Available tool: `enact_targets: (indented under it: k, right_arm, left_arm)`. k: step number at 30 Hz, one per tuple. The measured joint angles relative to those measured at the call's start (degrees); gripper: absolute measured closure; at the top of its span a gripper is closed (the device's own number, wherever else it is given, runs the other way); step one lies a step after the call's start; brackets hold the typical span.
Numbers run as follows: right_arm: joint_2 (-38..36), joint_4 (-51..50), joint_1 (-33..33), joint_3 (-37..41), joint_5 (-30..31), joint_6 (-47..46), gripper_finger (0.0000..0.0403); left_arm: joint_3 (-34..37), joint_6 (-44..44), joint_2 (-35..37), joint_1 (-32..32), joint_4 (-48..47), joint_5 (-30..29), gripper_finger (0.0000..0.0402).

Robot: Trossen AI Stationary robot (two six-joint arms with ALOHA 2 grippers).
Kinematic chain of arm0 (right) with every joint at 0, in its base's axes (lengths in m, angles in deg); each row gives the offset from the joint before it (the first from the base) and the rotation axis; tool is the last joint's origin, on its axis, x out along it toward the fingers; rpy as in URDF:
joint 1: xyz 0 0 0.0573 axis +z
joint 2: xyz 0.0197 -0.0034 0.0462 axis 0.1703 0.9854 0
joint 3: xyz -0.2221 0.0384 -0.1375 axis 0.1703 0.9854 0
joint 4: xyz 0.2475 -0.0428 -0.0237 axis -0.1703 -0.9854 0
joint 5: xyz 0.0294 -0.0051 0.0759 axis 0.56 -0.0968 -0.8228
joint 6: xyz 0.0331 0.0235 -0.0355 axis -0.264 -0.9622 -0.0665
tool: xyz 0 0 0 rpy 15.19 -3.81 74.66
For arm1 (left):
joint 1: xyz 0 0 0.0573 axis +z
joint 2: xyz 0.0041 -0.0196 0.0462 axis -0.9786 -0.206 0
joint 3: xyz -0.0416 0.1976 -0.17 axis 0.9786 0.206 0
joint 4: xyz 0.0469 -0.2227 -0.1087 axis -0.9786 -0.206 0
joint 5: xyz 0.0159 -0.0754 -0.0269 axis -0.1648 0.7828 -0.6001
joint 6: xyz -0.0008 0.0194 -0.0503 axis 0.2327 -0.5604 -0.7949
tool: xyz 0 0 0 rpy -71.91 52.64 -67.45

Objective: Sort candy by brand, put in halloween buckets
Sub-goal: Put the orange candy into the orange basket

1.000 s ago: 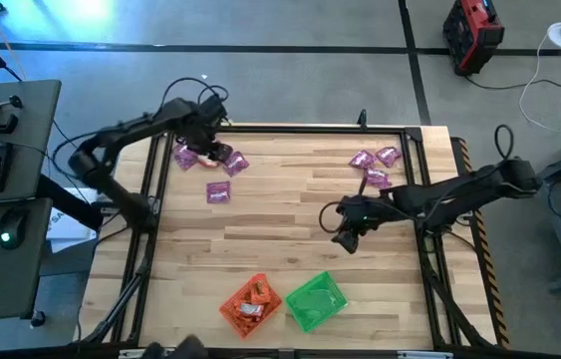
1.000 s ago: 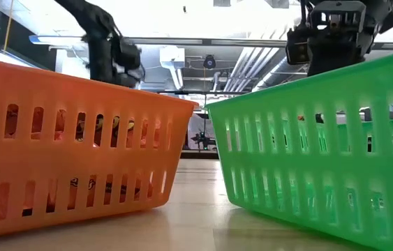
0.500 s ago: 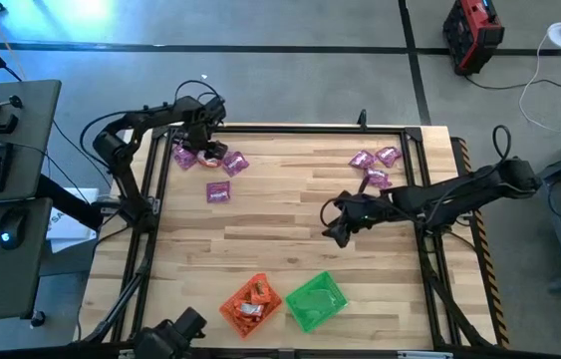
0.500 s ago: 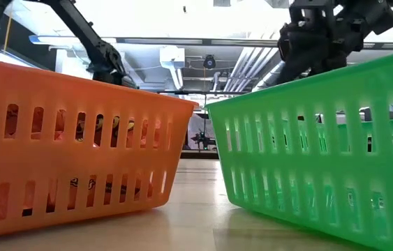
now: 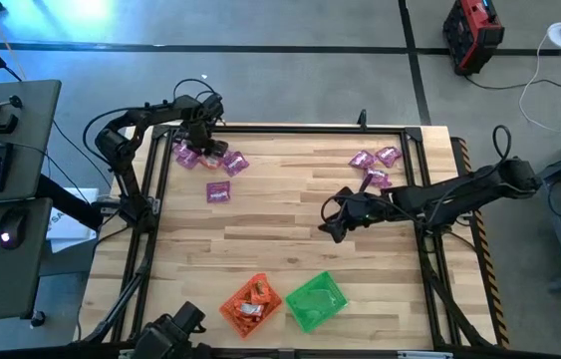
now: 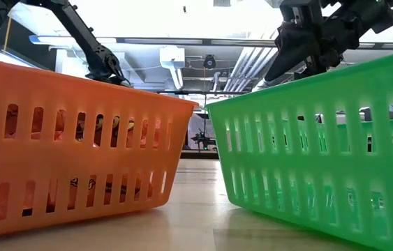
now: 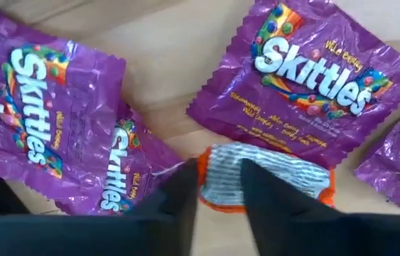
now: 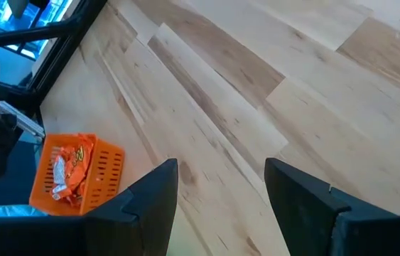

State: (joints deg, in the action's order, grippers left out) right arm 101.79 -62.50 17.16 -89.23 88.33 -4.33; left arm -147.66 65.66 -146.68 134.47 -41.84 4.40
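At the table's far left, my left gripper (image 5: 206,148) points down into a cluster of purple candy packets (image 5: 230,163). In the left wrist view its fingers are closing on an orange-edged packet with a silver back (image 7: 285,181), which lies flat between two purple packets (image 7: 43,121) (image 7: 313,78). My right gripper (image 5: 335,224) hangs open over the middle of the table, nothing between its fingers (image 8: 221,192). The orange bucket (image 5: 252,304) holds orange packets, and the green bucket (image 5: 317,299) stands beside it at the near edge. My left gripper comes from above, pointing down, and is closing its two fingers around one end of the silver-backed orange packet (image 7: 221,178). One finger (image 7: 267,195) overlaps the packet's back and the other stands at its edge. The packet lies flat on the wood.
A lone purple packet (image 5: 218,192) lies nearer than the left cluster. A few purple packets (image 5: 375,165) lie at the far right. Bare wood stretches between the arms and the buckets. A black frame rail (image 5: 290,128) runs along the far edge.
My left gripper has come down onto the purple cluster at the far left while its arm folded back toward the table's left edge. My right gripper has stayed over the middle of the table and has rolled and tipped at the wrist.
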Motion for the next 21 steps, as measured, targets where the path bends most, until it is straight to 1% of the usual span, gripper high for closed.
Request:
enact_targets:
  k: [2, 3, 4, 7, 9, 12, 15, 18, 21]
  right_arm:
    - [0.00, 0.00, 0.00, 0.00, 0.59, 0.20, 0.0199]
    - [0.00, 0.00, 0.00, 0.00, 0.79, 0.20, 0.0198]
    - [0.00, 0.00, 0.00, 0.00, 0.80, 0.20, 0.0198]
    - [0.00, -0.02, 0.23, 0.00, 0.87, 0.20, 0.0198]
    - [0.02, -0.02, 0.42, 0.00, 0.88, 0.26, 0.0198]
    - [0.02, -0.04, 0.48, 0.00, 0.84, 1.52, 0.0198]
    - [0.02, -0.04, 0.45, 0.00, 0.87, 3.55, 0.0198]
    - [0.02, -0.04, 0.07, 0.00, 1.85, 5.05, 0.0199]
    - [0.03, -0.05, -0.34, 0.00, 3.81, 6.29, 0.0199]
  left_arm:
    - [0.00, 0.17, 0.00, 0.00, -0.02, 0.01, 0.0369]
    - [0.00, 0.40, 0.00, 0.00, -0.03, 0.18, 0.0384]
    - [0.00, 0.53, 0.00, 0.00, -0.09, 0.68, 0.0391]
    - [-0.46, 1.57, 0.50, 0.02, -2.05, 1.79, 0.0392]
    - [-1.45, 1.93, 2.30, 0.02, -3.16, 2.06, 0.0398]
    - [-3.48, 1.83, 6.81, 0.03, -3.47, 2.42, 0.0399]
    - [-4.31, 1.27, 13.41, -1.09, -3.50, 2.82, 0.0400]
    - [-4.31, 0.29, 20.87, -5.25, -5.10, 3.69, 0.0401]
    - [-3.50, -0.14, 28.33, -13.05, -5.44, 6.63, 0.0401]
